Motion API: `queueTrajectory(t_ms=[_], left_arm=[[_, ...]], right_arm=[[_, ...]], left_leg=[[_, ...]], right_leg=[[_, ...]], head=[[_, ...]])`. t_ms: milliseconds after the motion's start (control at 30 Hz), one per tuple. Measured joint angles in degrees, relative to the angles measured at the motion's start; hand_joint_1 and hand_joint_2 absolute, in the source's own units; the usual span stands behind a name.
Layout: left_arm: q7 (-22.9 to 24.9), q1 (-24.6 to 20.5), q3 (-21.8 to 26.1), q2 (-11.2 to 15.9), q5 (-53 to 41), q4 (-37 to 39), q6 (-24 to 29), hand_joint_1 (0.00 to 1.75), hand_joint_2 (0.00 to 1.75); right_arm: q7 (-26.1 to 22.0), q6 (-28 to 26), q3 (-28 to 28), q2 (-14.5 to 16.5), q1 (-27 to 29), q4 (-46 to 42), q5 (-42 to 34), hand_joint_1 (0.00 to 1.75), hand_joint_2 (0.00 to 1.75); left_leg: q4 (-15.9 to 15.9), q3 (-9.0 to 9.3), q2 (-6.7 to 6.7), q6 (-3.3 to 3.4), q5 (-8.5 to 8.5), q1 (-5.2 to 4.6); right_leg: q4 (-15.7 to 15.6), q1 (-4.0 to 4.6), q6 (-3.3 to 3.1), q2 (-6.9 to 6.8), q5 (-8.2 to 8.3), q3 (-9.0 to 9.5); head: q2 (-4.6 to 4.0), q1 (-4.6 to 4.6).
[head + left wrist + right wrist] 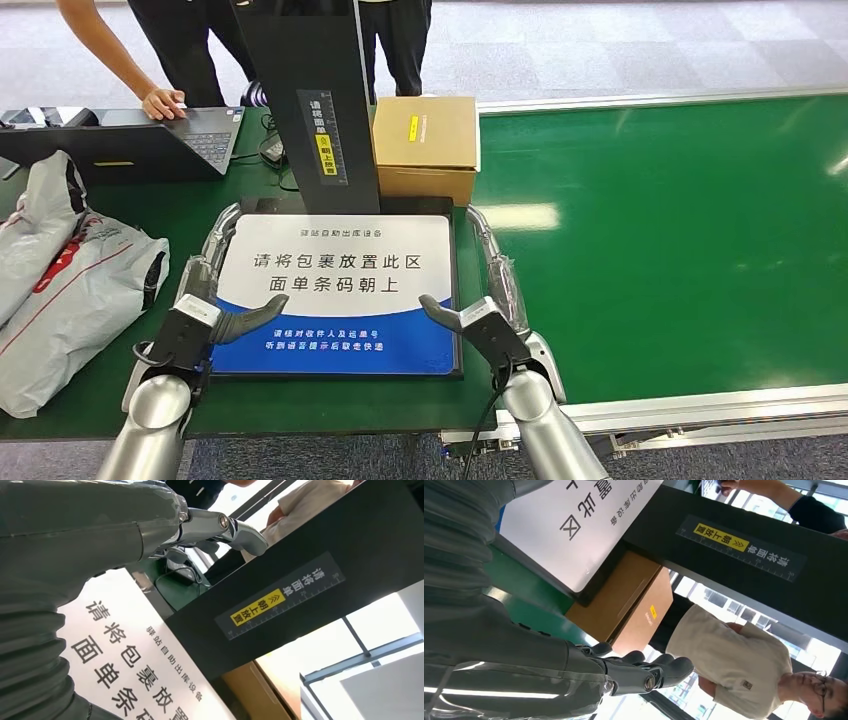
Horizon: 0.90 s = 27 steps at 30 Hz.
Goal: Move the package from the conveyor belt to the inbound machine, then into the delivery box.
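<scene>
Nearest are the two robot hands, the left robot hand and the right robot hand, each with fingers spread and holding nothing, thumbs turned inward, one at either side of the inbound machine's white-and-blue pad, which lies bare between them. Beyond the fingertips rises the machine's one black post, and just past it, slightly toward the right robot hand's side, sits the single cardboard box, the package, resting on the green conveyor belt at the pad's far edge. The post is the main hazard, I judge: it stands between the left robot hand and the box, so a two-handed reach could knock the left arm against it, or leave the box gripped off-centre so that it tips or slides out. A push without a firm hold could shove the box further along the smooth belt. Off the left robot hand's outer side lie two soft plastic mailers on the green surface, close enough for that arm to snag. Farther off are one open laptop with a person's hand on it, and two people standing behind. No delivery box can be made out.
</scene>
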Motion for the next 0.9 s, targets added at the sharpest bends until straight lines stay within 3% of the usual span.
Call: queueTrajectory(t_ms=[433, 900], left_arm=[[-0.85, -1.6, -1.11, -2.65, 0.93, 5.45, -0.81, 0.0, 1.75], [-1.08, -3.63, -1.75, -3.82, 2.15, 10.58, -1.97, 0.0, 1.75]], right_arm=[[-3.14, -1.01, 2.49, 2.69, -5.18, 8.32, -2.69, 0.0, 1.75], [-4.13, -1.91, 5.08, 3.41, -7.68, 13.49, -5.18, 0.0, 1.75]], left_leg=[[0.0, 0.0, 0.0, 0.01, 0.01, 0.0], [0.0, -0.01, 0.0, 0.01, 0.01, 0.0]], right_leg=[[0.0, 0.0, 0.0, 0.0, 0.0, 0.0], [0.0, 0.0, 0.0, 0.0, 0.0, 0.0]], head=[[0.0, 0.0], [0.0, 0.0]])
